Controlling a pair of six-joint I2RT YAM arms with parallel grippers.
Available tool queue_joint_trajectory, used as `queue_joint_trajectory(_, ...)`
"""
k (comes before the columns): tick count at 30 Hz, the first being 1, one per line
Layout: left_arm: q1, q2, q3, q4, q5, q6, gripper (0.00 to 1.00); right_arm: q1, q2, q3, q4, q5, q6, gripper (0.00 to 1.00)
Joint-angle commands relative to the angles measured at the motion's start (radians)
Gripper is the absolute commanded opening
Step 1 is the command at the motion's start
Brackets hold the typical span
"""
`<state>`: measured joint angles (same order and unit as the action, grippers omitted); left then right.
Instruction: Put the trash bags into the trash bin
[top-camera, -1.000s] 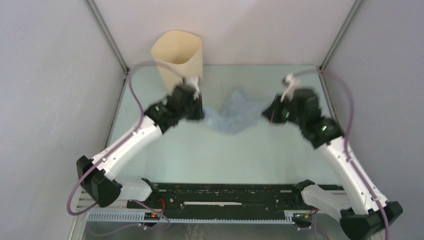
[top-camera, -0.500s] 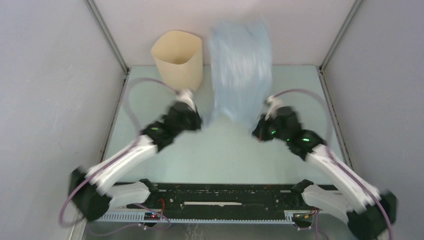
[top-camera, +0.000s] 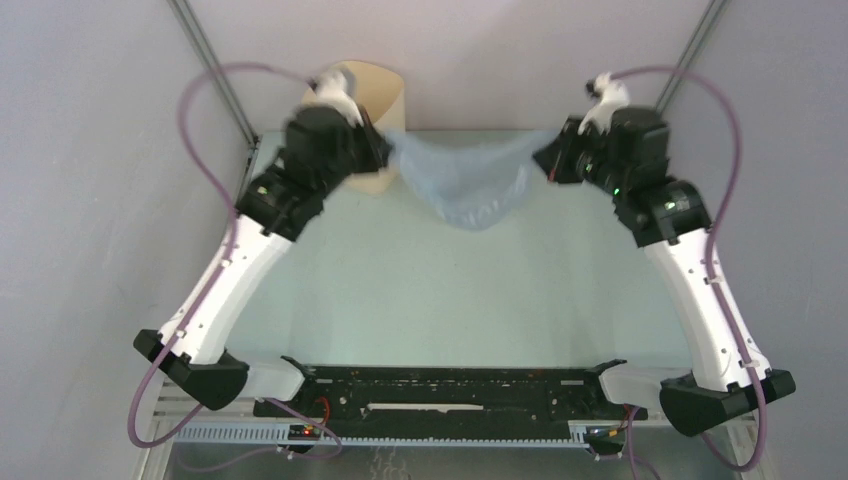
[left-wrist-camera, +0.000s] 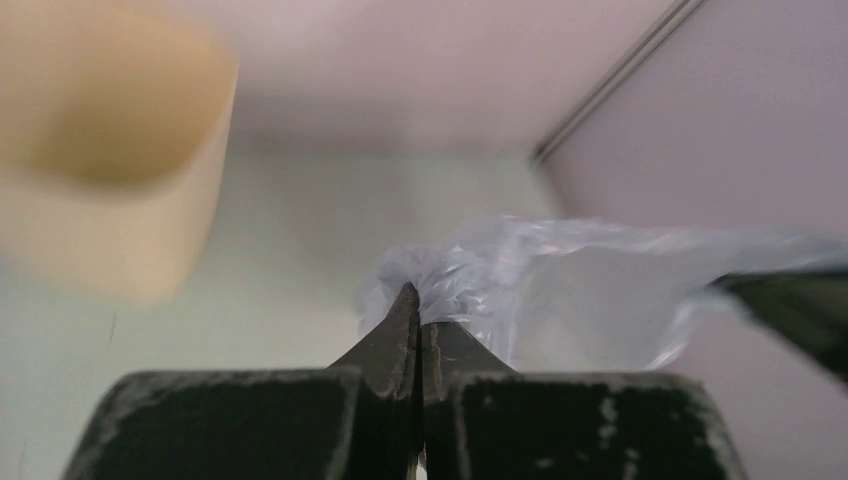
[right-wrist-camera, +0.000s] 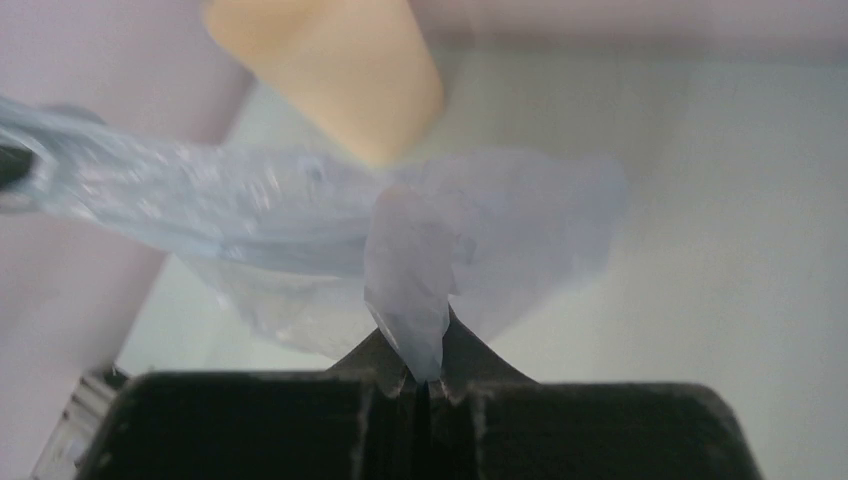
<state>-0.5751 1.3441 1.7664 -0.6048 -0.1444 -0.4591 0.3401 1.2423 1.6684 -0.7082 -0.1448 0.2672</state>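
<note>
The pale-blue trash bag hangs stretched in the air between my two grippers, sagging in the middle above the table's far part. My left gripper is shut on its left end, right beside the cream-beige trash bin, which stands at the far left and is partly hidden by the left arm. My right gripper is shut on the bag's right end. In the left wrist view the left gripper pinches the bag, with the bin to the left. In the right wrist view the right gripper grips the bag, with the bin beyond.
Grey walls close the cell at the back and both sides, with metal corner posts. A black rail runs along the table's near edge between the arm bases. Purple cables loop above both arms.
</note>
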Motion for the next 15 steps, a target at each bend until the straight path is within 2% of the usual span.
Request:
queue_joint_trajectory(1,-0.022,-0.062,0.175,0.049,0.003,0.077,0.0,0.06,-0.029,0.189,-0.115,0.007,-0.093,0.0)
queue_joint_trajectory(3,-0.032,-0.163,-0.039,0.157,-0.033,0.071,0.0,0.087,-0.117,0.034,-0.035,0.019,-0.088,0.0)
queue_joint_trajectory(5,-0.027,-0.258,-0.331,0.216,-0.102,-0.013,0.0,0.09,-0.21,-0.235,0.046,0.019,-0.057,0.0)
queue_joint_trajectory(6,-0.015,-0.284,-0.476,0.187,-0.109,-0.065,0.0,0.079,-0.241,-0.384,0.063,0.004,-0.024,0.0)
queue_joint_trajectory(9,0.002,-0.271,-0.817,0.117,0.18,-0.13,0.0,0.06,-0.273,-0.761,0.098,-0.235,0.047,0.0)
queue_joint_trajectory(10,-0.013,-0.281,-0.912,0.116,0.223,-0.16,0.0,0.086,-0.287,-0.876,0.11,-0.236,0.077,0.0)
queue_joint_trajectory(13,-0.054,-0.458,-1.125,0.138,0.184,-0.243,0.0,0.19,-0.39,-0.967,0.136,-0.146,0.163,0.0)
queue_joint_trajectory(15,-0.052,-0.576,-1.127,0.13,0.067,-0.251,0.0,0.191,-0.425,-0.937,0.146,-0.118,0.16,0.0)
